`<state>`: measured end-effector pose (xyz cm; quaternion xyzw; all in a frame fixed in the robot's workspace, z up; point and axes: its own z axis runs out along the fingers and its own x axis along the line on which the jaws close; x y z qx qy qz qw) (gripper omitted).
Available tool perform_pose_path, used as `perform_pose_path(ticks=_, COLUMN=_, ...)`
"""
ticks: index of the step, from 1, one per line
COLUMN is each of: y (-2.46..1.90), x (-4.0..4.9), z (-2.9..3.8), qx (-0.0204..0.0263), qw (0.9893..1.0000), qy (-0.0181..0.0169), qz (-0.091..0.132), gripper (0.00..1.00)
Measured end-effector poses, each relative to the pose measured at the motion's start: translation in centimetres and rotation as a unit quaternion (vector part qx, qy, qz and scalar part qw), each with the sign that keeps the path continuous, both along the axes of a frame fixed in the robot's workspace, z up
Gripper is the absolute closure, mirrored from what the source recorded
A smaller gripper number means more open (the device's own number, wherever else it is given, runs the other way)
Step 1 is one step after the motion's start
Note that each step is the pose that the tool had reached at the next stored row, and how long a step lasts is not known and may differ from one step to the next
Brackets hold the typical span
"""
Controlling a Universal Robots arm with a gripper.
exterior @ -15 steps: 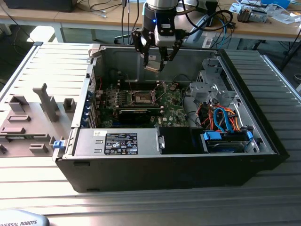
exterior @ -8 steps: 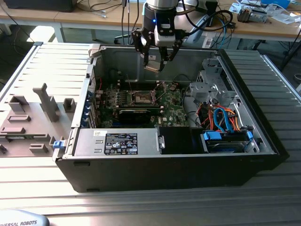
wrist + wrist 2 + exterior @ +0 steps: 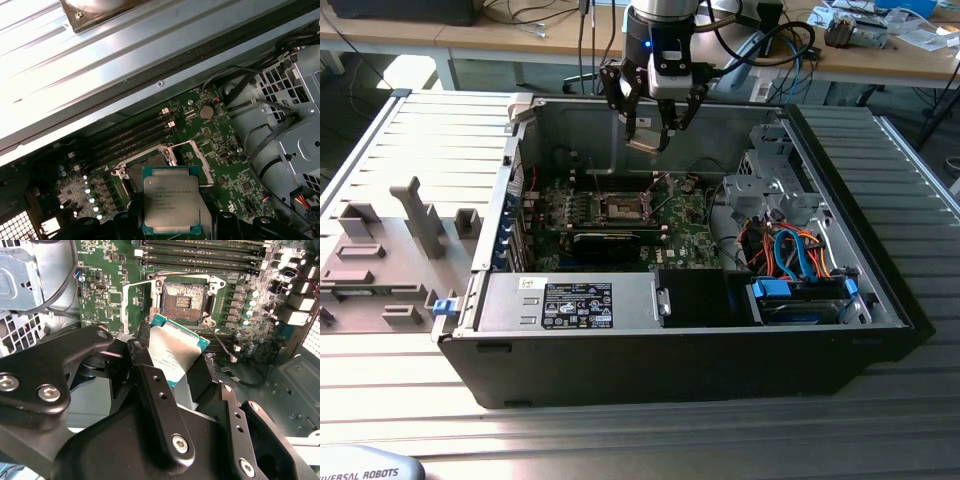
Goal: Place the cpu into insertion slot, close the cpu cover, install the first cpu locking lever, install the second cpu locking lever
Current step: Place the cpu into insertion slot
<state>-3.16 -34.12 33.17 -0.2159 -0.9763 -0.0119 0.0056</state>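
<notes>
Gripping the cpu by its edges, our pincer is hanging clenched in the upper centre of the exterior view, above the open computer case. We are seeing the chip's silver top in both wrist views. The insertion slot is lying uncovered on the green board at that view's middle, apart from the cpu, with the cpu cover standing open beside it.

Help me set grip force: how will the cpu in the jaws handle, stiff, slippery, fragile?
The cpu is a thin flat square with a metal top, so probably stiff and light. That smooth top may slip in the jaws. Its thin green edge looks chip-prone.
</notes>
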Motion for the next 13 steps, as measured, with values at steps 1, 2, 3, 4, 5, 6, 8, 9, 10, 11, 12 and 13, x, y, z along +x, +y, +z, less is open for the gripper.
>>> perform_pose_path(ticks=1, y=0.0, x=0.0, z=0.0, qx=0.0, qw=1.0, qy=0.0, qz=0.0, gripper=0.46)
perform_pose_path(ticks=2, y=0.0, x=0.0, z=0.0, qx=0.0, qw=1.0, qy=0.0, qz=-0.001, gripper=0.46)
perform_pose_path(ticks=3, y=0.0, x=0.0, z=0.0, qx=0.0, qw=1.0, qy=0.0, qz=-0.001, gripper=0.46)
perform_pose_path(ticks=4, y=0.0, x=0.0, z=0.0, qx=0.0, qw=1.0, qy=0.0, qz=-0.001, gripper=0.46)
perform_pose_path(ticks=5, y=0.0, x=0.0, z=0.0, qx=0.0, qw=1.0, qy=0.0, qz=-0.002, gripper=0.46)
perform_pose_path(ticks=6, y=0.0, x=0.0, z=0.0, qx=0.0, qw=1.0, qy=0.0, qz=-0.003, gripper=0.46)
perform_pose_path(ticks=8, y=0.0, x=0.0, z=-0.01, qx=0.0, qw=1.0, qy=0.0, qz=-0.004, gripper=0.46)
perform_pose_path(ticks=9, y=0.0, x=0.0, z=0.0, qx=0.0, qw=1.0, qy=0.0, qz=-0.004, gripper=0.46)
perform_pose_path(ticks=10, y=0.0, x=0.0, z=-0.01, qx=0.0, qw=1.0, qy=0.0, qz=-0.004, gripper=0.46)
perform_pose_path(ticks=11, y=0.0, x=0.0, z=0.0, qx=0.0, qw=1.0, qy=0.0, qz=-0.005, gripper=0.46)
perform_pose_path(ticks=12, y=0.0, x=0.0, z=-0.01, qx=0.0, qw=1.0, qy=0.0, qz=-0.005, gripper=0.46)
perform_pose_path(ticks=13, y=0.0, x=0.0, z=-0.01, qx=0.0, qw=1.0, qy=0.0, qz=-0.005, gripper=0.46)
